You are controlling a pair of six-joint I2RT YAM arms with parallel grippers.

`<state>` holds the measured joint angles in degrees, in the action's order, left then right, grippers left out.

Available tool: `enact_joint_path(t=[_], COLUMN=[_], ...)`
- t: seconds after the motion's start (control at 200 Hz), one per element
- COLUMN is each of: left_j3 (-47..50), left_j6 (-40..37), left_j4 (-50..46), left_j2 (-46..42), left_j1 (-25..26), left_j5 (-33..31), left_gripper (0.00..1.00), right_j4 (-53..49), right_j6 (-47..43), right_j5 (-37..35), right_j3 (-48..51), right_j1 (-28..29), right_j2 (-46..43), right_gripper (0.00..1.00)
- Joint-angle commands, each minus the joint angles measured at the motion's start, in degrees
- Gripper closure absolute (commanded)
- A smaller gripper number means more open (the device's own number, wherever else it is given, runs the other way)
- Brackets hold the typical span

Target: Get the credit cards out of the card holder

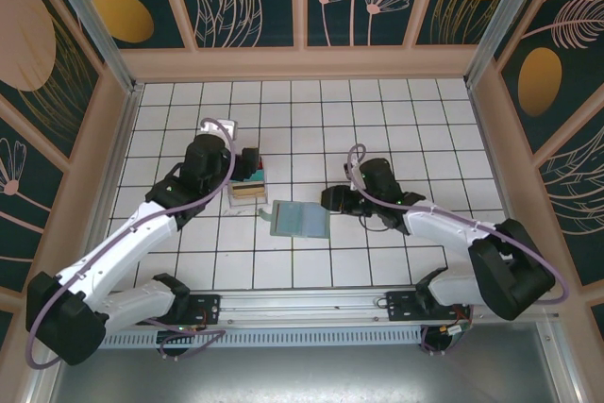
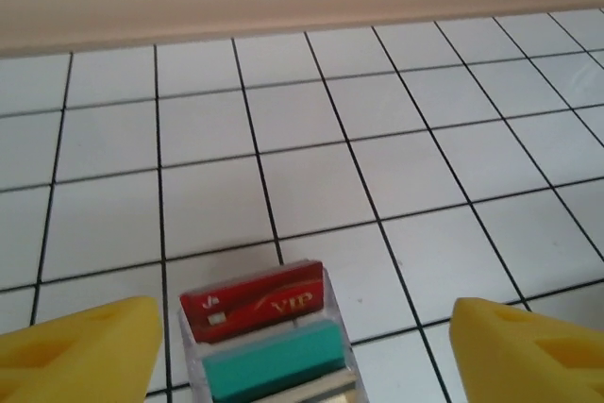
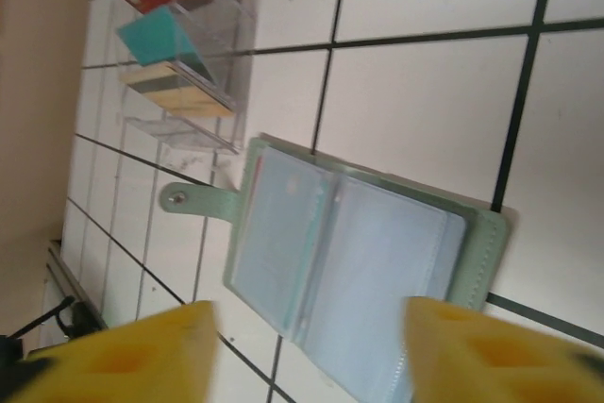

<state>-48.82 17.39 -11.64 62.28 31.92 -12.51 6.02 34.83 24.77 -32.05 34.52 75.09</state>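
The card holder (image 1: 300, 219) lies open and flat on the white tiles, grey-green outside with light blue clear sleeves (image 3: 349, 252) and a snap tab (image 3: 189, 200). A red VIP card (image 2: 255, 307), a teal card (image 2: 274, 358) and a tan card (image 3: 179, 90) stand in a small clear tray (image 1: 247, 191) to its left. My left gripper (image 1: 248, 165) (image 2: 302, 320) hangs open high above the table, its yellow fingers wide on either side. My right gripper (image 1: 330, 200) (image 3: 310, 313) is open at the holder's right edge, holding nothing. Faint coloured edges show through the left sleeves.
Wooden walls with patterned panels enclose the tiled floor (image 1: 311, 120) on three sides. A metal rail (image 1: 302, 304) with both arm bases runs along the near edge. Bare tiles stretch behind and to the right of the tray.
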Motion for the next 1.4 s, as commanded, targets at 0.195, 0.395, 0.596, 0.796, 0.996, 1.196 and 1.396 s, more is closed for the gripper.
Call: enact_joint_path(t=[0.195,0.395,0.596,0.796,0.996,1.196,1.396], left_j3=[2.1,7.1,9.5,10.7,11.5,11.6,11.0], left_j6=[21.8,27.2,29.5,31.8,31.8,31.3,30.2], left_j4=[-3.3,1.6,4.0,6.8,6.7,8.7,7.6], left_j2=[3.4,3.7,6.5,11.2,15.2,18.8,21.4], left_j1=[0.4,1.0,5.1,9.4,10.1,10.5,10.5], left_j5=[15.3,19.3,20.3,20.9,22.0,24.3,23.4], left_gripper=[0.37,0.43,0.44,0.44,0.48,0.54,0.54], right_j4=[-4.5,-4.9,-6.1,-6.8,-6.5,-5.9,-5.8], right_j6=[-1.4,-1.2,-1.3,-1.3,-1.5,-1.4,-1.3], right_j5=[-5.6,-5.6,-7.1,-8.9,-7.4,-6.7,-6.4], right_j3=[-2.8,-2.1,-1.3,-0.8,-1.1,-1.4,-1.3], right_j1=[3.9,4.1,4.2,4.2,4.3,4.4,4.5], right_j2=[6.9,10.6,11.2,9.8,12.6,14.5,14.5], right_gripper=[1.0,1.0,1.0,1.0,1.0,1.0,1.0])
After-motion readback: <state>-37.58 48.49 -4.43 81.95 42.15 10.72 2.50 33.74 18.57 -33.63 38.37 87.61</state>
